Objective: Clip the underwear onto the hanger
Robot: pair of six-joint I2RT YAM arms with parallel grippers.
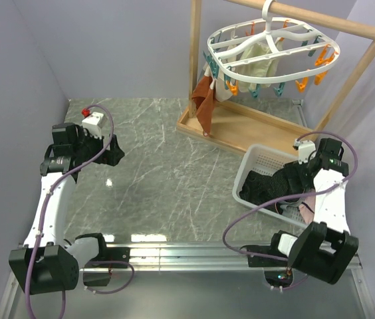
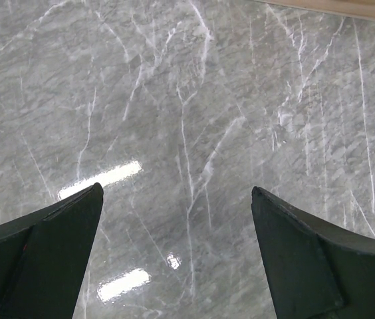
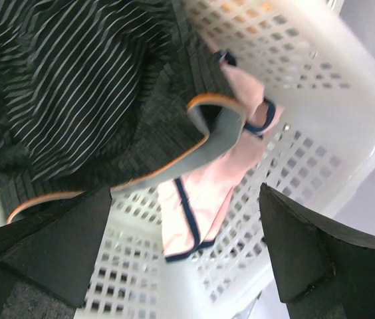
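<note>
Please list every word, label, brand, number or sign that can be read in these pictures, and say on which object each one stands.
There are none: no view shows any readable text.
The striped underwear, the pink cloth, the white basket and the hanger show no print or label.

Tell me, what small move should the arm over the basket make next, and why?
Probably lower the right gripper onto the underwear: its jaws stand open and empty above the white basket, where the striped fabric lies bunched beside a pink cloth.
</note>
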